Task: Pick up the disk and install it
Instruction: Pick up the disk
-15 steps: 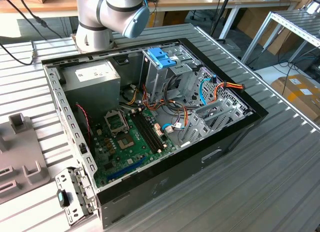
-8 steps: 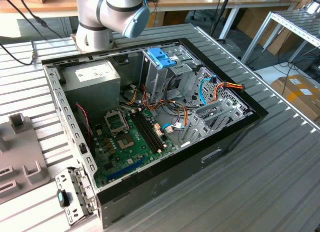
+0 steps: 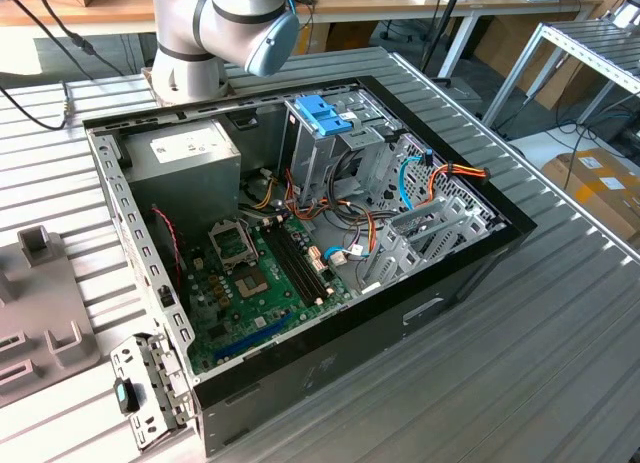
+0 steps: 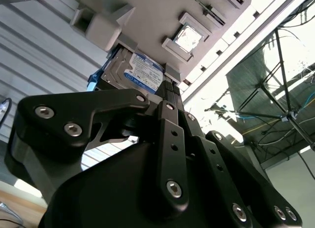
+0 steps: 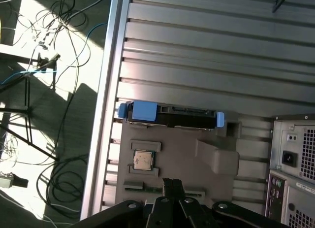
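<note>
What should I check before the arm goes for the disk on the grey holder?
1. The disk sits on edge in the grey holder: ok.
2. The tool is empty and apart from the disk: ok.
3. Tool jaws open for a grasp: not ok, they look shut.
4. The computer case is open on top: ok.
5. Room for the disk inside the case: cannot tell.

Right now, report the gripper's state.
Gripper: closed, holding nothing; the disk sits apart from it on the grey fixture.
</note>
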Robot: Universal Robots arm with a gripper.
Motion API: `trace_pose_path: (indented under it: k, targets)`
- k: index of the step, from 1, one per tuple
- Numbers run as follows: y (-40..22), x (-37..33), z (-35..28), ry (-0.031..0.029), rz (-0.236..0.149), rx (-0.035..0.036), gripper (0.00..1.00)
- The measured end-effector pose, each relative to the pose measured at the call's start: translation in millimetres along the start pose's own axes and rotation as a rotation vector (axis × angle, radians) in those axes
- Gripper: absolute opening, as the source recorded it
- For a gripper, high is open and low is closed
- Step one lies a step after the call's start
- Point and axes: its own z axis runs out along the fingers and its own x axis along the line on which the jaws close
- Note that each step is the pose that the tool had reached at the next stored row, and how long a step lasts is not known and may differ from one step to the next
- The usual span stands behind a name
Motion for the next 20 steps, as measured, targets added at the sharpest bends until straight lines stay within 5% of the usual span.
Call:
trace_pose_path:
  k: [15, 20]
  targets:
    - [0.0, 0.0, 0.0, 0.0017, -0.038, -0.0010, 0.11]
    - [0.0, 0.0, 0.0, 0.0044, -0.100, -0.0025, 0.11]
